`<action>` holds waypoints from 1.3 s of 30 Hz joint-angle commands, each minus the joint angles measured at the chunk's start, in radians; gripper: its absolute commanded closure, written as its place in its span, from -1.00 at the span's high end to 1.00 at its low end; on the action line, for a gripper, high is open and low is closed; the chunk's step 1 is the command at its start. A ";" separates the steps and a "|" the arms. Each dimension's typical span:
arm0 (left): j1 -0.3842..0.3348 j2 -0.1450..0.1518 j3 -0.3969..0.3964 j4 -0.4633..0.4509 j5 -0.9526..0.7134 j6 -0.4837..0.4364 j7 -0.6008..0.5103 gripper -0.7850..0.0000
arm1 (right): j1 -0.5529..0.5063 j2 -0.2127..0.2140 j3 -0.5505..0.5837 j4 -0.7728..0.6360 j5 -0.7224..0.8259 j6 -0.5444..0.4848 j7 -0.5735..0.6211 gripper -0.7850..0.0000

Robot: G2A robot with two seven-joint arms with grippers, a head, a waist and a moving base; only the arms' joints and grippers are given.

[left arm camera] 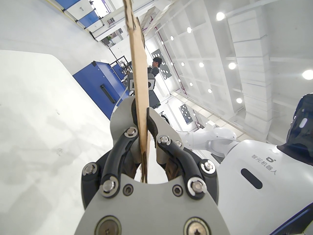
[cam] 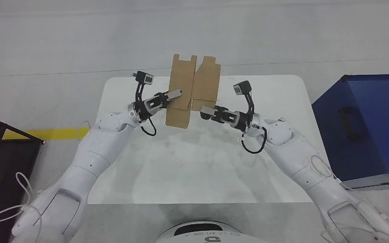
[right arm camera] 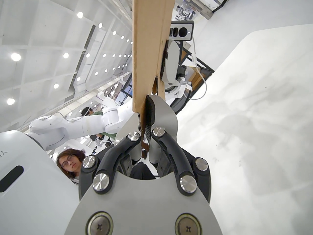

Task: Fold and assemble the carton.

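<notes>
**Three Views Converge**

The top camera looks down on the desk [cam: 182,176] from overhead. Wrist cameras sit close behind the left tool [left arm camera: 141,110] and right tool [right arm camera: 144,108], aimed ceilingward. All three share the carton [cam: 191,85] between the tools.

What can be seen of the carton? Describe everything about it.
The carton is brown cardboard, folded flat: two side-by-side panels with a crease between and notched flaps at the far end. It is held up above the white table. The left tool and right tool each pinch one side.
</notes>
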 commanded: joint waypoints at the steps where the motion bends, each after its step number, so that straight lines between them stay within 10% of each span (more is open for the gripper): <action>1: 0.000 0.000 -0.004 0.004 -0.004 0.005 -0.005 1.00 | -0.001 0.000 0.005 0.003 -0.025 0.011 -0.012 -1.00; 39: -0.030 -0.039 0.094 0.062 0.163 0.011 -0.011 1.00 | -0.089 0.012 0.044 -0.159 -0.777 0.355 -0.227 -1.00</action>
